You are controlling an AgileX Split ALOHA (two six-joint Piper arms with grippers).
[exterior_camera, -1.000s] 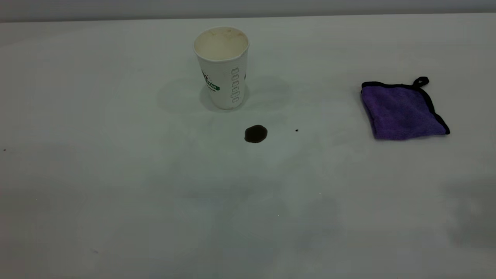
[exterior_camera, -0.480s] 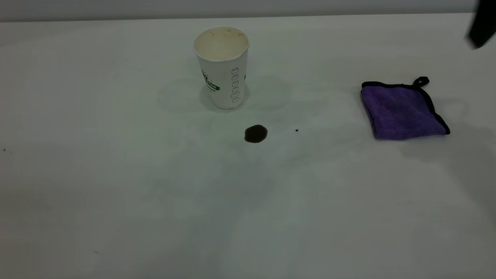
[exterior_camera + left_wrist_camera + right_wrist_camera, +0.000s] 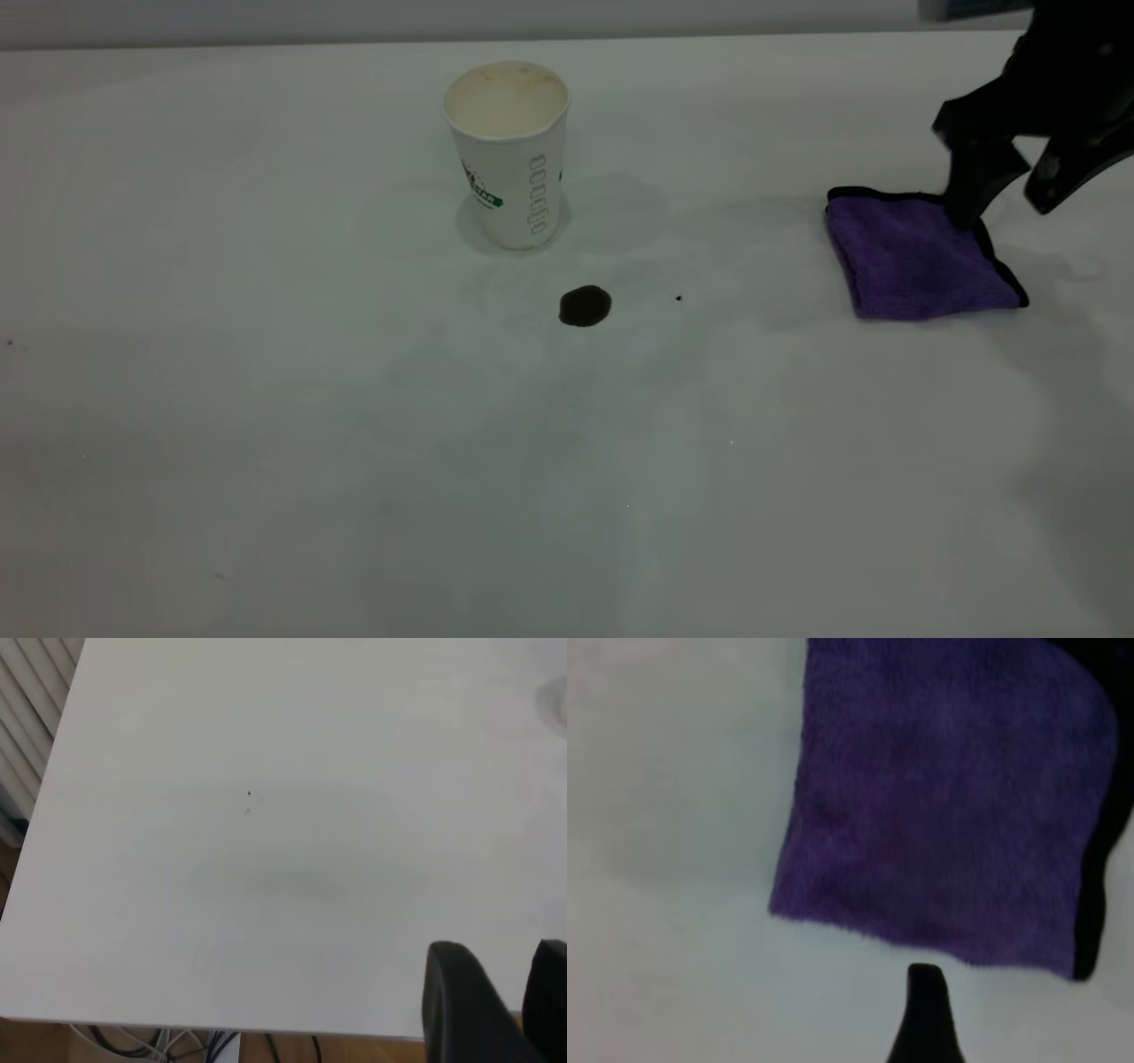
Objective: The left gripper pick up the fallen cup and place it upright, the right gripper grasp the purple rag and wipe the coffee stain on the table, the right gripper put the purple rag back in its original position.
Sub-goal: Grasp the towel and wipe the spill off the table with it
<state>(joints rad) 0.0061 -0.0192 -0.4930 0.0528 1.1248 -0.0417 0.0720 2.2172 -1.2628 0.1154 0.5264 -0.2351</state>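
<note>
The cup (image 3: 507, 155) stands upright on the white table (image 3: 266, 399), far centre. The coffee stain (image 3: 585, 306) is a small dark blot just in front of it. The purple rag (image 3: 917, 261) lies flat at the right. My right gripper (image 3: 1010, 199) is open above the rag's far right corner, one finger (image 3: 970, 190) down at the rag and hiding its loop. In the right wrist view the rag (image 3: 948, 797) covers the upper right part of the frame beyond one finger (image 3: 923, 1010). My left gripper (image 3: 500, 948) is out of the exterior view, open and empty over the table's edge.
A tiny black speck (image 3: 679, 299) lies right of the stain. In the left wrist view the table's edge (image 3: 177, 1026) shows, with cables and floor past it.
My right gripper has come in from the upper right and dropped to the rag's far corner, covering the loop. The cup, stain and rag have not moved.
</note>
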